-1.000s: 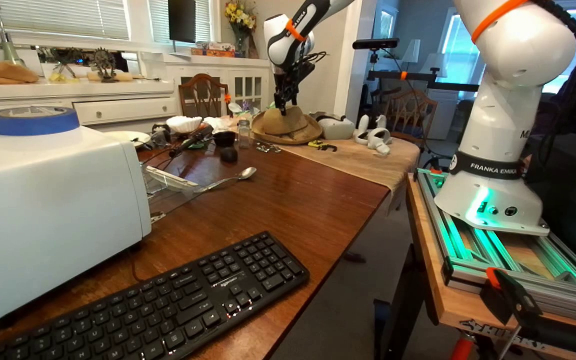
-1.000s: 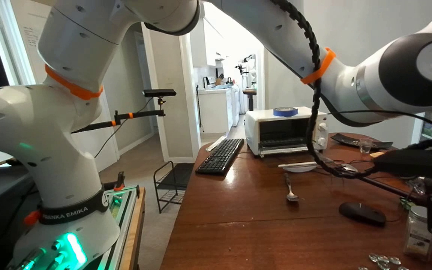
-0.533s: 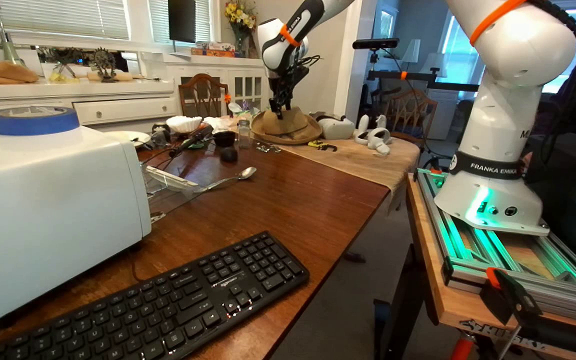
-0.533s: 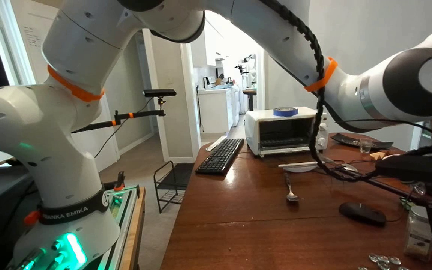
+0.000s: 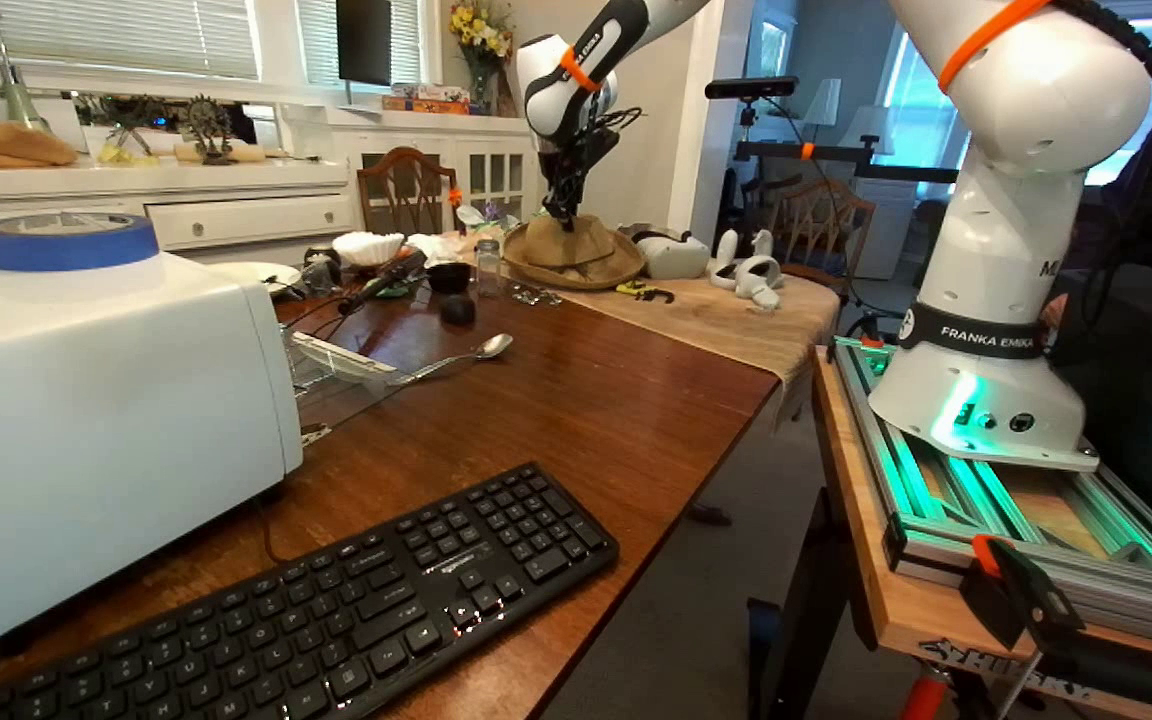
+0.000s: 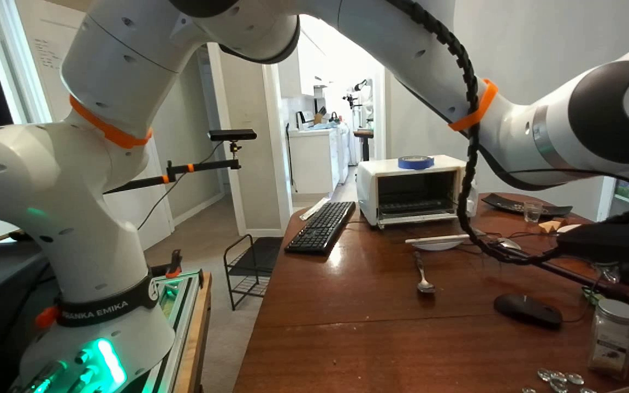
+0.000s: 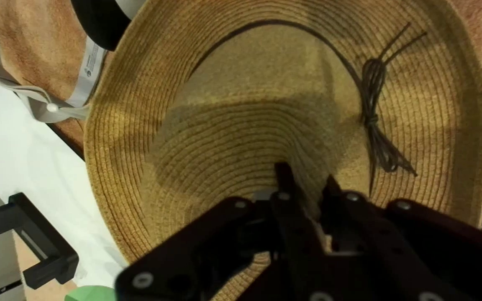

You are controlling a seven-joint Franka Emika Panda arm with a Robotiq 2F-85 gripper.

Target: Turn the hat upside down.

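Observation:
The tan straw hat (image 7: 241, 125) lies crown up on a cloth-covered table, its wide brim spread flat and a dark cord tied round the crown. In an exterior view the same hat (image 5: 586, 245) sits at the table's far end. From above, my gripper (image 7: 306, 177) reaches onto the crown, with a raised fold of straw pinched between its nearly closed fingers. The gripper (image 5: 566, 220) points down at a slant at the crown's top in an exterior view. Part of the brim is hidden behind the fingers in the wrist view.
Beside the hat stand a white headset (image 5: 674, 255), white controllers (image 5: 751, 270) and a yellow-black clamp (image 5: 644, 291). A glass jar (image 6: 613, 338) and several glass beads (image 6: 559, 377) lie close to it on the wooden table, along with a mouse (image 6: 527, 311) and spoon (image 6: 423, 278).
The arm first sank slightly toward the crown, then stayed nearly in place. My fingers have come together from wide apart, onto the hat's crown. The hat has hardly moved.

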